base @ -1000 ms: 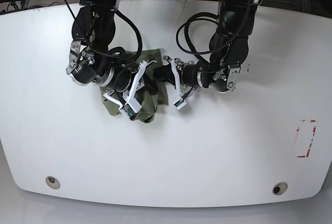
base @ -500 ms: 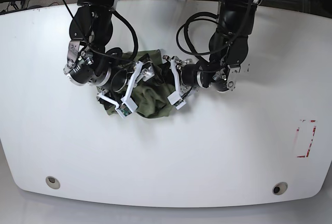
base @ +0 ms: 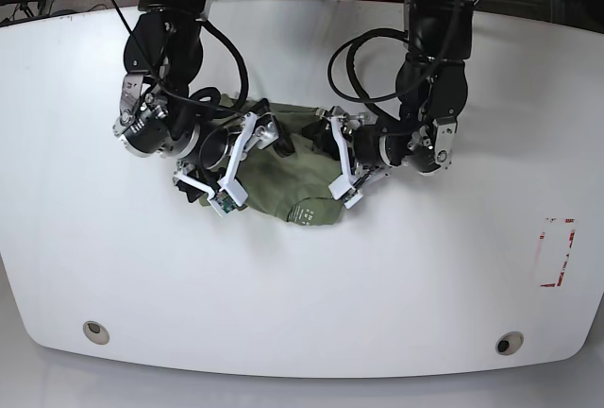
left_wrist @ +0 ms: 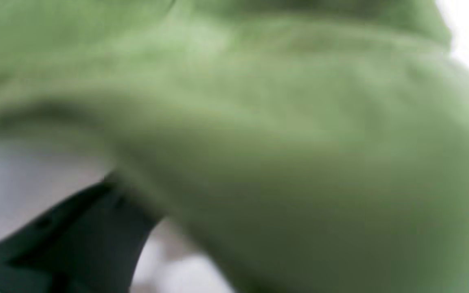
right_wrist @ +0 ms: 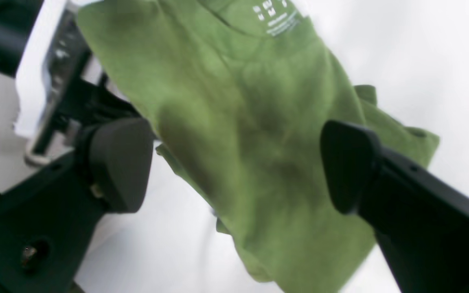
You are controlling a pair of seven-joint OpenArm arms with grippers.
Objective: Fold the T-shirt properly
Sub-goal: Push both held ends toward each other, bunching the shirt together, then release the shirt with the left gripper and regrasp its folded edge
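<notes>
The T-shirt (base: 283, 167), olive green, lies folded in a compact bundle near the middle of the white bench (base: 444, 285), stretched between two robot arms and showing its printed neck label at its near edge. On the base view's left, the right end effector (base: 226, 164) stands over the cloth with its white fingers spread; its wrist view shows the two dark pads wide apart with the shirt hanging between them, neither one closed on it. On the base view's right, the left end effector (base: 344, 164) sits at the shirt's other edge, its white fingers against or in the fabric. Its own camera is filled with blurred green cloth, and whether those fingers are clamped on the shirt cannot be told.

By the look of it the job is well along: the garment is folded small, with a broad smooth panel on top.

The bench is a smooth, glossy white slab with rounded corners, two small round fittings near its front edge and a red marking (base: 557, 252) at the far right. Behind it, grey floor and trailing cables can be made out.
</notes>
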